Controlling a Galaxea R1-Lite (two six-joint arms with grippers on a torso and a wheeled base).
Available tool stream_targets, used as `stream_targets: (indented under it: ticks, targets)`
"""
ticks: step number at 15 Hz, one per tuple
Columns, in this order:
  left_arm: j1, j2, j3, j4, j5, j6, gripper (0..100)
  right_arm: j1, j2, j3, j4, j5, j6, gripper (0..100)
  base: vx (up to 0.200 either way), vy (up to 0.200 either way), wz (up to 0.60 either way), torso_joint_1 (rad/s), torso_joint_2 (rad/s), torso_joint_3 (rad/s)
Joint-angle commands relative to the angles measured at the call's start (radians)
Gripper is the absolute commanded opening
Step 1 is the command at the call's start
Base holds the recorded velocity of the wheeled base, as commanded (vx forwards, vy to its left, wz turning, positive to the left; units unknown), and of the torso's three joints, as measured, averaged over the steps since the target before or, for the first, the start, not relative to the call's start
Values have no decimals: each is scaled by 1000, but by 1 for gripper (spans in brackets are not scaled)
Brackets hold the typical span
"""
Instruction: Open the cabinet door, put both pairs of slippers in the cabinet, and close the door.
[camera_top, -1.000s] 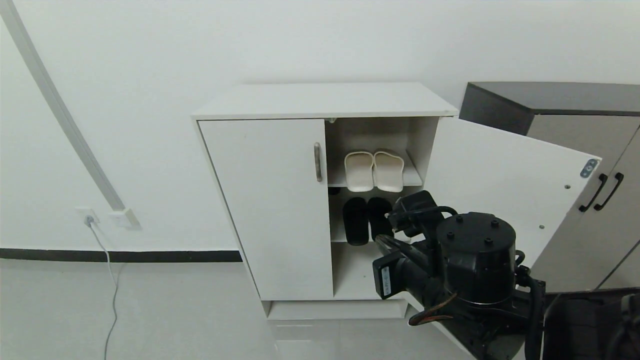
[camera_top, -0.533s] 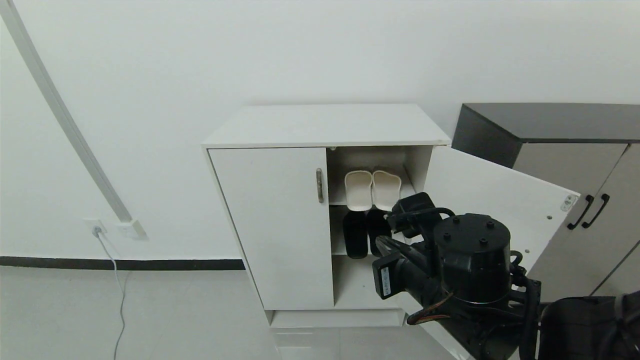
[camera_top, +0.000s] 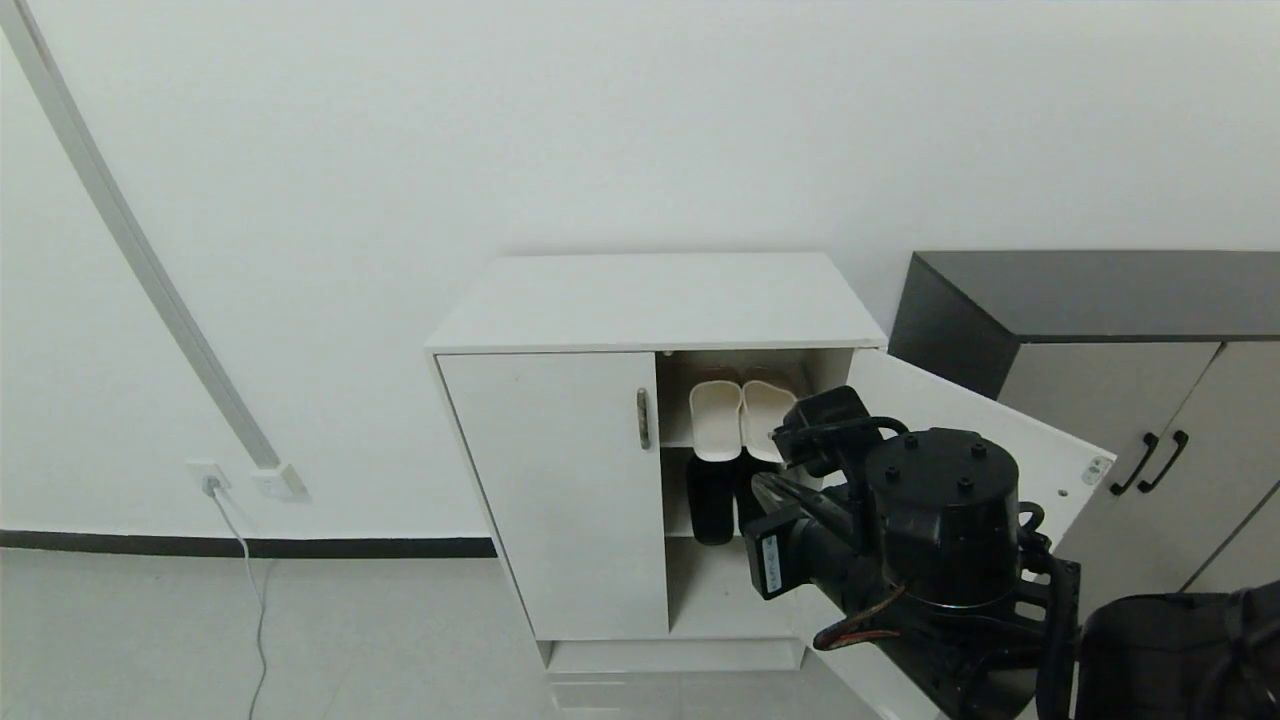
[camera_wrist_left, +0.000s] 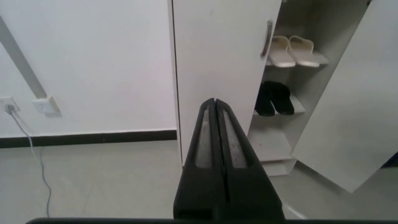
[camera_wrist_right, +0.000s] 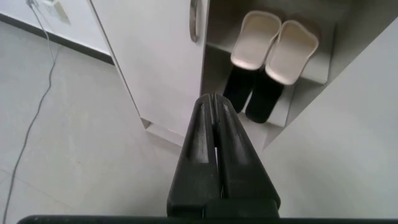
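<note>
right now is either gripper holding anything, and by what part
Nothing is held. The left gripper and the right gripper are both shut and empty.

The cabinet (camera_top: 655, 300) stands against the wall (camera_top: 600, 120), left door (camera_top: 555, 490) shut, right door (camera_top: 1000, 440) swung open. Inside, the upper slippers (camera_top: 740, 418) lie on the top shelf (camera_wrist_right: 314, 73), the lower slippers (camera_top: 712, 500) on the shelf below (camera_wrist_left: 300, 107). A cupboard (camera_top: 1100, 300) stands to its right, a socket (camera_top: 208, 477) to its left.

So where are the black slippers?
In the head view the black slippers sit in the open right half of the white cabinet, on the shelf just below the cream slippers.
</note>
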Motion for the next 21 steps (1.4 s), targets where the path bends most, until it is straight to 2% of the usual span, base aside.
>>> stream_targets:
  ticks: [1, 7, 14, 21]
  targets:
    - [0, 0, 0, 0, 0, 0, 0, 0, 1, 0, 0, 0, 0, 0, 0, 0, 0, 246, -569, -325]
    - [2, 0, 0, 0, 0, 0, 0, 0, 1, 0, 0, 0, 0, 0, 0, 0, 0, 254, -580, -321]
    - [0, 0, 0, 0, 0, 0, 0, -6, 0, -2, 0, 18, 1, 0, 0, 0, 0, 188, -405, -219]
    - [0, 0, 0, 0, 0, -2, 0, -27, -5, 14, 1, 46, 1, 0, 0, 0, 0, 55, -115, -64]
